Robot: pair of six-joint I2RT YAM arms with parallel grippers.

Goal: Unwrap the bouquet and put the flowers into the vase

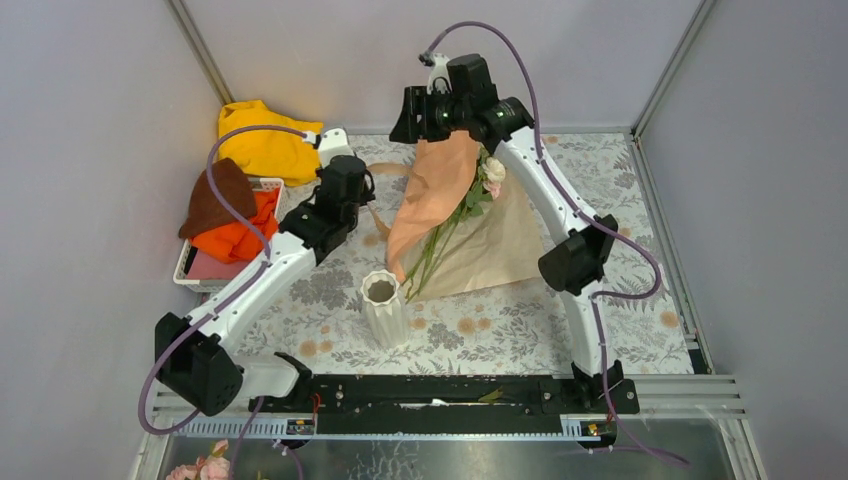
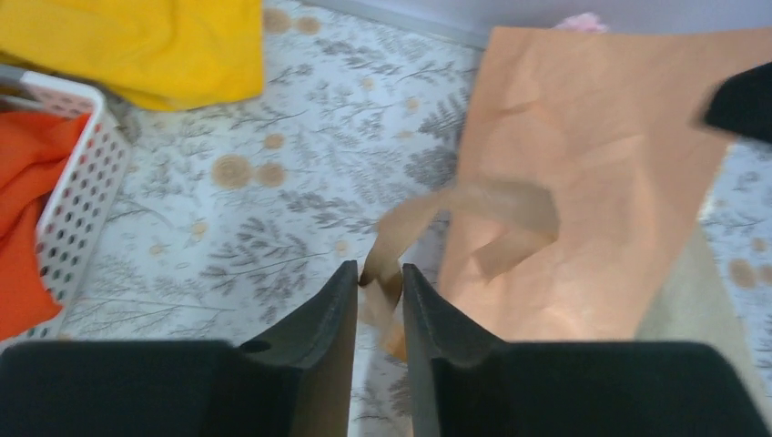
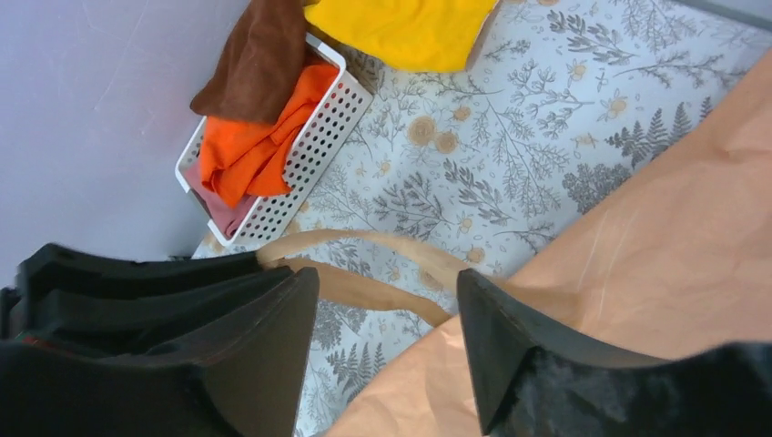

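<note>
Bouquet (image 1: pixel 470 235) lay opened on worktop (image 1: pixel 520 330), centre-far | flowers (image 1: pixel 447 232) ran diagonally: blooms far-right, stems pointing near-left toward upright vase (image 1: pixel 382 305) | right tool (image 3: pixel 387 276) above bouquet's far end, jaws wide apart, peach sheet (image 3: pixel 655 273) beside one finger | left tool (image 2: pixel 380 269) left of bouquet, narrowly parted, tan paper strip (image 2: pixel 428 209) in its gap

Floral-print table (image 1: pixel 500 330): vase (image 1: pixel 383 310), kraft paper (image 1: pixel 500 250), white basket (image 1: pixel 183 272), yellow cloth (image 1: pixel 262 140).

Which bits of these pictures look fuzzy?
Left wrist view: the tan paper strip is smeared; top view: sharp, the vase crisp; right wrist view: the basket clear, the close black fingers soft.
</note>
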